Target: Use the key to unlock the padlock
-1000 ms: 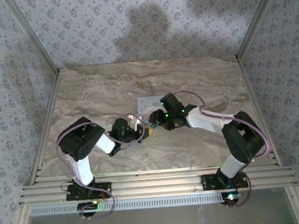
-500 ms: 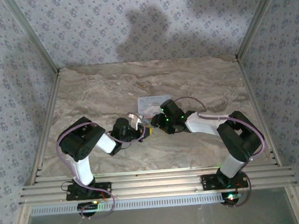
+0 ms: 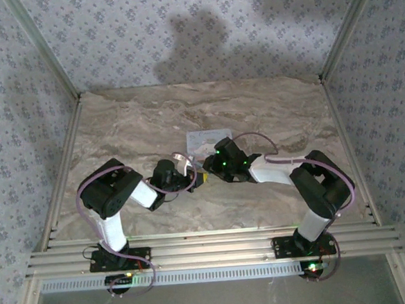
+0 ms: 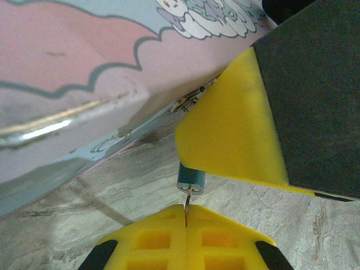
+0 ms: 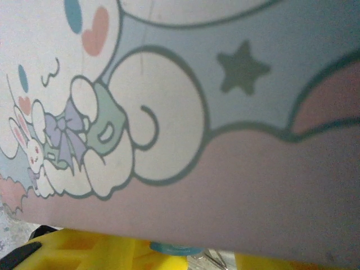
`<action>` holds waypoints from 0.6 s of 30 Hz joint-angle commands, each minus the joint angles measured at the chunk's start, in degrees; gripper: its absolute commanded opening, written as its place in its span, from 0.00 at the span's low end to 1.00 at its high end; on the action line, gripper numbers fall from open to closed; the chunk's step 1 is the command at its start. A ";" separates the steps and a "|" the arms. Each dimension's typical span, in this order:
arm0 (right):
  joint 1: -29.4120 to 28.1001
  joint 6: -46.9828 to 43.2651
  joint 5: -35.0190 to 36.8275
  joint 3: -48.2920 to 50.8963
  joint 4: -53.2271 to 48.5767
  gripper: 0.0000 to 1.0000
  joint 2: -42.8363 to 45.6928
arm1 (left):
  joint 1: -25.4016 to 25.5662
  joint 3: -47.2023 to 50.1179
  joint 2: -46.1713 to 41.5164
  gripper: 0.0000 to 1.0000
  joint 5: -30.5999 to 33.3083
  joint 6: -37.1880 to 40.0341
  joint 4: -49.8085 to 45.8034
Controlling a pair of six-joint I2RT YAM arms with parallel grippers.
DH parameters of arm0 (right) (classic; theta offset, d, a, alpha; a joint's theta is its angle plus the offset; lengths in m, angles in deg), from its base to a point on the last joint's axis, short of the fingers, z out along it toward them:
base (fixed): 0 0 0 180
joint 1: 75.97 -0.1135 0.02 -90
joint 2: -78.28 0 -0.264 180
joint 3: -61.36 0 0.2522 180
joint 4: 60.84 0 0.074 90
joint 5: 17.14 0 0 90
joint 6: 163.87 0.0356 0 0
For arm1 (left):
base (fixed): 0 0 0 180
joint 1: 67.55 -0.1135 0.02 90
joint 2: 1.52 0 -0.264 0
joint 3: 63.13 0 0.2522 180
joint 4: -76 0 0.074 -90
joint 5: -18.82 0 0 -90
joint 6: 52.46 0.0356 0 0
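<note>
r gripper (image 3: 208, 171) edged left, closer to padlock (image 4: 191, 180) at l gripper (image 4: 185, 214).

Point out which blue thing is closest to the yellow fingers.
The tiny teal-blue padlock, directly above the left yellow fingers pinching its thin metal key; the pale blue rectangular picture tin is far larger and lies behind.

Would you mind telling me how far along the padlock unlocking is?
Done: the left hand pinches a thin metal piece, apparently the key, at the end of the padlock by the tin. In hand: the right hand sits beside the padlock. Left: turning the key and freeing the shackle, which is hidden.
</note>
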 commanded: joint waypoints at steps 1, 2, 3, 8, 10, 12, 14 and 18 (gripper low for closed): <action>-0.25 0.50 1.40 -0.99 -1.63 0.43 -1.70 | 0.68 -0.33 -1.99 0.00 -1.42 0.70 1.39; -0.25 0.42 1.40 -1.24 -1.93 0.41 -1.81 | 0.87 -0.32 -2.08 0.00 -1.47 1.00 1.25; -0.20 0.37 1.41 -1.42 -2.13 0.39 -2.02 | 1.02 -0.33 -2.24 0.00 -1.45 1.38 0.98; -0.25 0.46 1.32 -1.43 -2.92 0.17 -1.92 | 2.33 -0.71 -4.17 0.00 -0.32 5.03 -2.12; -0.27 0.45 1.14 -1.48 -3.15 0.07 -1.66 | 3.22 -1.62 -5.49 0.00 0.52 8.00 -5.73; -0.34 0.50 1.01 -1.67 -3.62 0.02 -1.45 | 4.26 -2.44 -6.58 0.00 1.81 11.28 -9.13; -0.28 0.46 0.76 -2.15 -4.38 0.00 -1.25 | 5.62 -3.41 -7.67 0.00 3.85 14.81 -12.79; -0.34 0.33 0.01 -3.27 -6.42 0.00 -0.90 | 10.23 -6.11 -9.19 0.00 11.73 24.20 -22.28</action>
